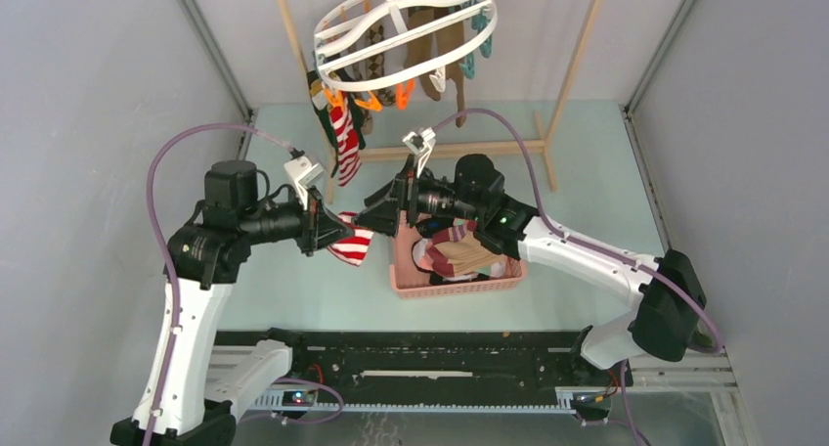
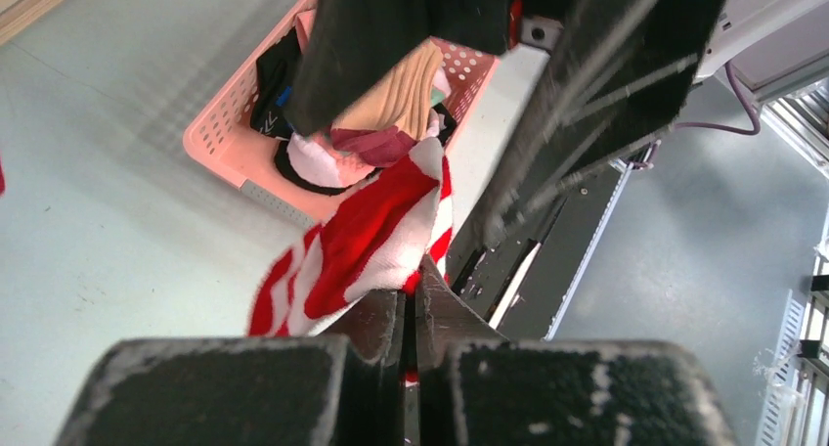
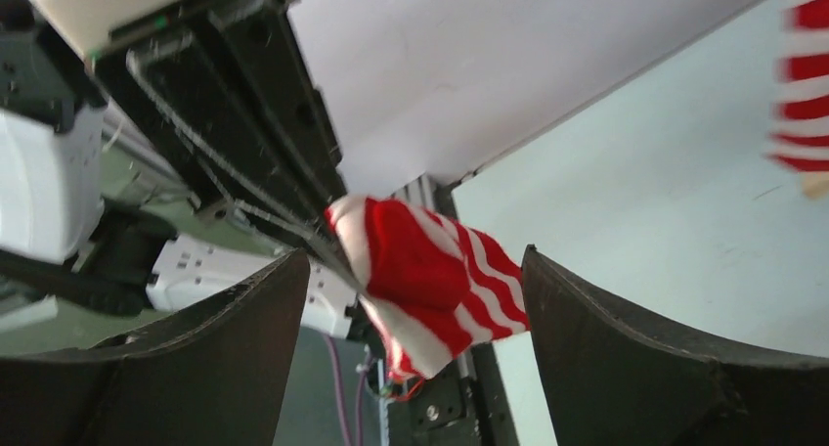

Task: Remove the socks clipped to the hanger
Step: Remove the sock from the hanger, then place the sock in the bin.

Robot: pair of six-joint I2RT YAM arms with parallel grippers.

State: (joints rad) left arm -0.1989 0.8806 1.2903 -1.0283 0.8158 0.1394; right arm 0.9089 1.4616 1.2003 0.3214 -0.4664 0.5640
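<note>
- The pale green counter (image 1: 587, 153) carries a pink plastic mesh basket (image 1: 469, 285), which already holds several loose socks (image 1: 459, 255). It seems to be the drop-off point.
- Behind the basket, the white plastic oval ring hanger (image 1: 391, 71) hangs high. Brown, dark and striped socks (image 1: 344, 143) are clipped under it, so much of the task remains.
- Over the basket's left edge, the right pincer (image 1: 376, 216) (image 3: 415, 260) is spread wide. Its fingers flank the freed sock without touching it, probably to take it over from the left pincer.
- Just left of the basket, the left pincer (image 1: 323, 233) (image 2: 411, 329) is pressed together, pinching one end of a red-and-white striped fabric sock (image 1: 352, 247) (image 2: 362, 241) (image 3: 430, 270). The sock dangles above the counter, not yet in the basket.
</note>
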